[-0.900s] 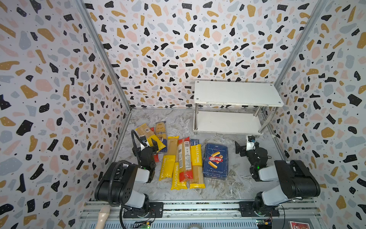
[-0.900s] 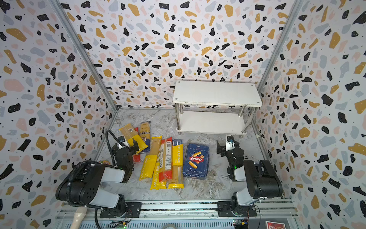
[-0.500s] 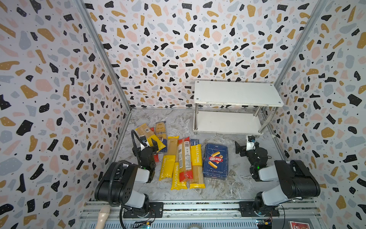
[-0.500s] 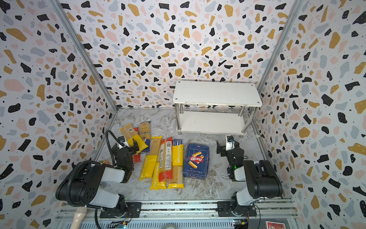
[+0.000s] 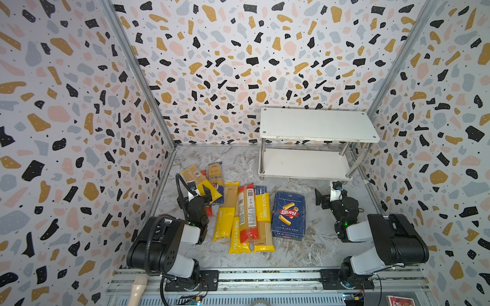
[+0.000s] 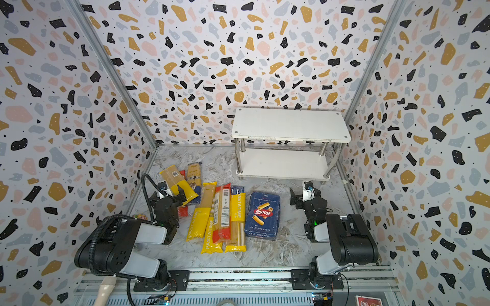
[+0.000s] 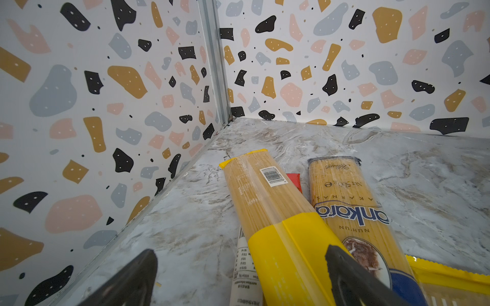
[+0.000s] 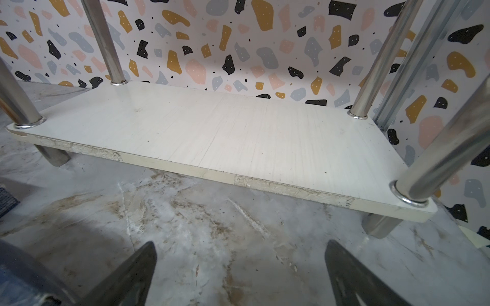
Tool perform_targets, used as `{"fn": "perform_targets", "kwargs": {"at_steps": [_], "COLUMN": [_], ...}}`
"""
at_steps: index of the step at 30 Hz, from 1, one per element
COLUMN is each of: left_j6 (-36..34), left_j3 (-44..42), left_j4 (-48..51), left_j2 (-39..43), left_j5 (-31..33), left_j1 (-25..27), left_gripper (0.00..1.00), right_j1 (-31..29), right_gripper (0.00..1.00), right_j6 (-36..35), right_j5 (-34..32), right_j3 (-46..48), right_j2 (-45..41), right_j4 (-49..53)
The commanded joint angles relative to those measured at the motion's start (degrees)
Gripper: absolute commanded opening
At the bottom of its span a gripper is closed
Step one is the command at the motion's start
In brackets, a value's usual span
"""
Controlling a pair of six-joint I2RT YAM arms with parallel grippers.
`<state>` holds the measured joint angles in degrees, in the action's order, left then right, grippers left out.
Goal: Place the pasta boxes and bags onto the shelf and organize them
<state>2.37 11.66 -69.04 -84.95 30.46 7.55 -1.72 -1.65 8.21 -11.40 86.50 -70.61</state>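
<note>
Left wrist view: left tool wide, empty, above yellow bag.
Bag axis: straight ahead, between jaws.
Other arm: right tool wide, empty, facing shelf.

Black-and-white left arm, ribbed black cable, matching right arm

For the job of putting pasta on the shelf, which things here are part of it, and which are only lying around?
Part of the job:
- shelf
- wide Barilla box
- narrow blue box, mostly covered by bags
- spaghetti bags on the floor

Lying around:
- beige handle by the front rail
- red item at the front edge, cut off
</note>
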Motion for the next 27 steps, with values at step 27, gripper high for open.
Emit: {"fn": "perform_targets", "kwargs": {"at_steps": [27], "left_j6": [10.1], "left_j3": [30.6], "left_j4": [58.9], "left_j2": [16.7], "left_j5": [0.1], "left_j1": [27.4], "left_gripper": [0.99], "right_j1": [-19.0], "right_gripper": [0.99], "right_j6": [29.0], "right_j5": [-27.5], "right_j3": [-30.6], "right_j2": [-27.4], "right_j4": [79.9]}}
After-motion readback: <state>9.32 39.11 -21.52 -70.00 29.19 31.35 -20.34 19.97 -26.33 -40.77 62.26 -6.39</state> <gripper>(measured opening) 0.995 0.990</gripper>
